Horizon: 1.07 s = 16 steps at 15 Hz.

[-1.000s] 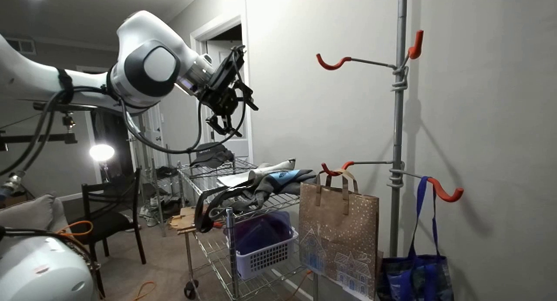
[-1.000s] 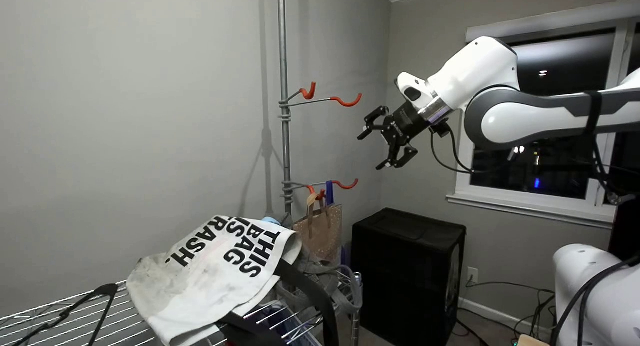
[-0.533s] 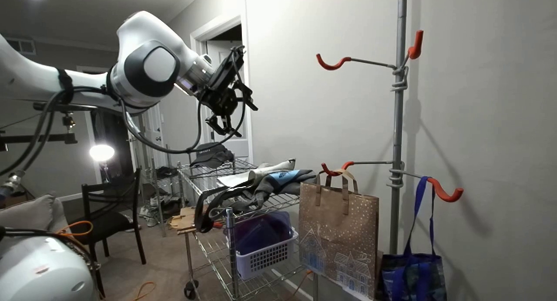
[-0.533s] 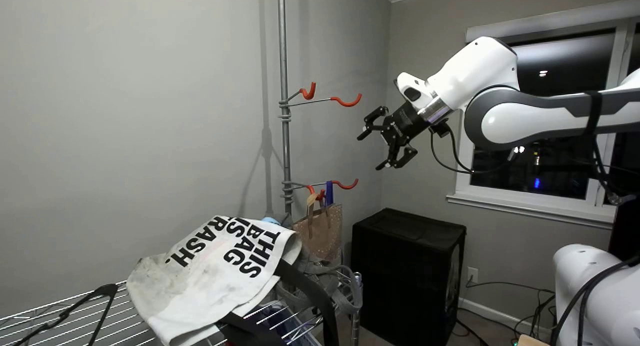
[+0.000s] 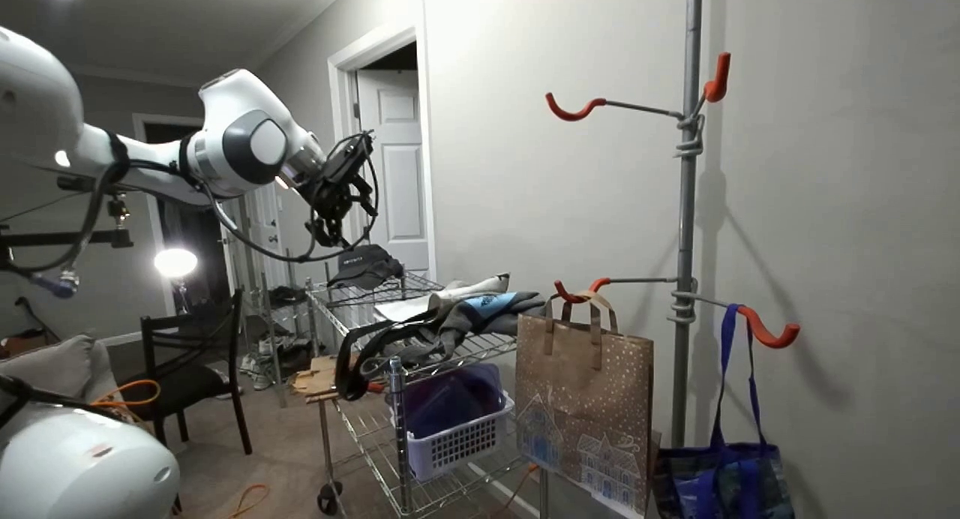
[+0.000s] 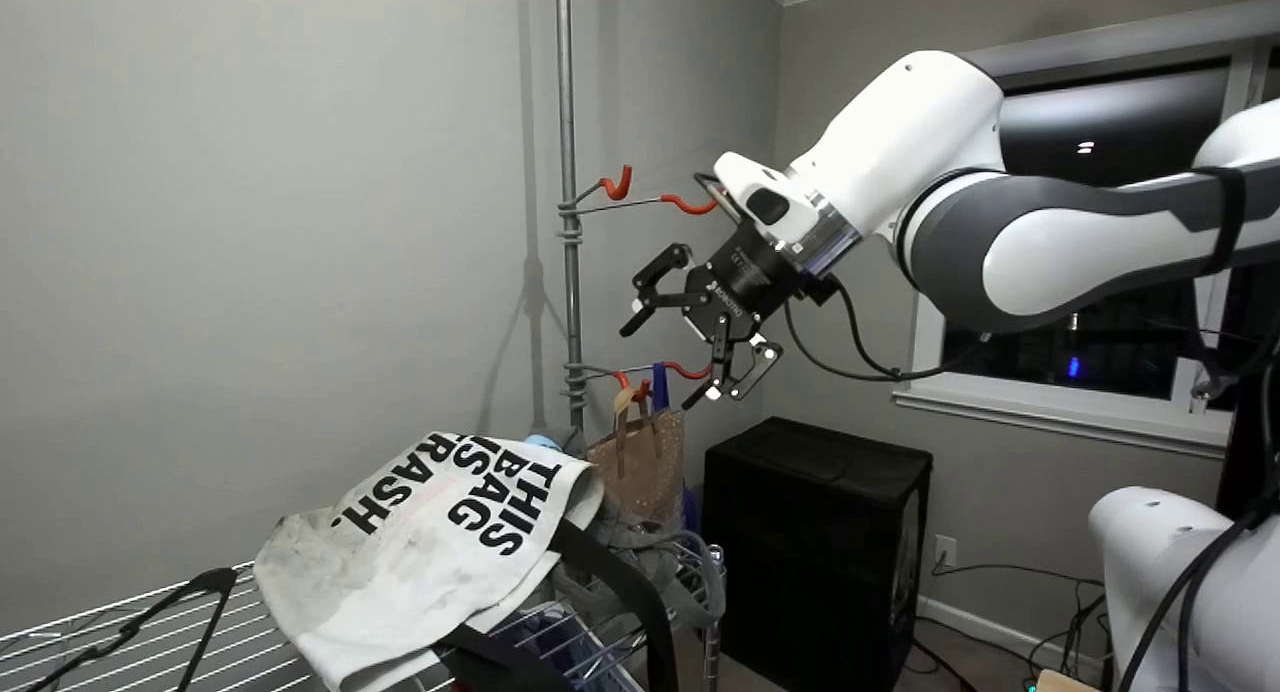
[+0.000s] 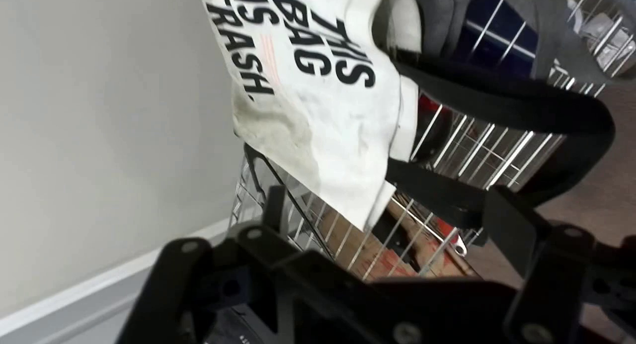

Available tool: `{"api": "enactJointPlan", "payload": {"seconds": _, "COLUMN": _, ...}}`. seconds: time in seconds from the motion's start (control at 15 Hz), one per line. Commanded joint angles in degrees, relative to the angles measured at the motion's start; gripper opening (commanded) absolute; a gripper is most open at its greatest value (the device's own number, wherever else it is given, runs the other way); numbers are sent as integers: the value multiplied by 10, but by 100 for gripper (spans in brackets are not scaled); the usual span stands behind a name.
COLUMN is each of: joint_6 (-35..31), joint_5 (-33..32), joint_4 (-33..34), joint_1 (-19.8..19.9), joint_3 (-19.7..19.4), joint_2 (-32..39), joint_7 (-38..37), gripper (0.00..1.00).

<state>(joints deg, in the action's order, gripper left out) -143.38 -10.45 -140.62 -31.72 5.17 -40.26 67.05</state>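
Wrist view: nearest the lens, the black Robotiq gripper [image 7: 392, 217] is standing with its two jaws well apart and nothing clamped in the gap. Beyond the fingertips [image 7: 274, 210], the white tote bag [image 7: 318, 110] lettered THIS BAG IS TRASH is lying on the wire shelf [image 7: 509, 160], its lowest corner in this view pointing back between the fingers. Its longer visible extent is slanting from upper left to lower right, and its mouth is facing the picture's right, where a black handle [image 7: 507, 98] is looping out and doubling back toward the finger on that side; this closeness is one of sight line, not of contact. An exterior view is supplying the depth: the white Franka arm [image 6: 910, 112] is suspending the gripper in free air, fingers angling downward, while the tote is lying below the jaws and toward the picture's left, well apart from them. Farther off, a brown paper bag [image 5: 581, 406] printed with houses and a blue-handled shopping bag [image 5: 724, 481] are hanging from red hooks [image 5: 772, 339] on a metal pole [image 5: 686, 204], the plain wall [image 5: 825, 204] rising behind.
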Motion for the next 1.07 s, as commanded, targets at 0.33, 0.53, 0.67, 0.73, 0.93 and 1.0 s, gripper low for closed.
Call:
{"api": "enactJointPlan", "payload": {"seconds": 0.33, "joint_6": 30, "joint_5": -23, "joint_4": 54, "joint_1": 18, "joint_3": 70, "joint_2": 131, "joint_7": 14, "gripper": 100}}
{"api": "enactJointPlan", "payload": {"seconds": 0.53, "joint_6": 19, "joint_5": -30, "joint_4": 45, "joint_1": 9, "joint_3": 66, "joint_2": 155, "joint_7": 79, "gripper": 100}}
{"api": "enactJointPlan", "payload": {"seconds": 0.67, "joint_6": 6, "joint_5": -30, "joint_4": 41, "joint_1": 6, "joint_3": 64, "joint_2": 171, "joint_7": 137, "gripper": 100}}
{"api": "enactJointPlan", "payload": {"seconds": 0.73, "joint_6": -2, "joint_5": -29, "joint_4": 40, "joint_1": 6, "joint_3": 64, "joint_2": 178, "joint_7": 164, "gripper": 100}}
{"api": "enactJointPlan", "payload": {"seconds": 0.93, "joint_6": -24, "joint_5": -24, "joint_4": 32, "joint_1": 6, "joint_3": 63, "joint_2": 196, "joint_7": 250, "gripper": 100}}
{"api": "enactJointPlan", "payload": {"seconds": 1.0, "joint_6": -29, "joint_5": -26, "joint_4": 28, "joint_1": 8, "joint_3": 64, "joint_2": 200, "joint_7": 278, "gripper": 100}}
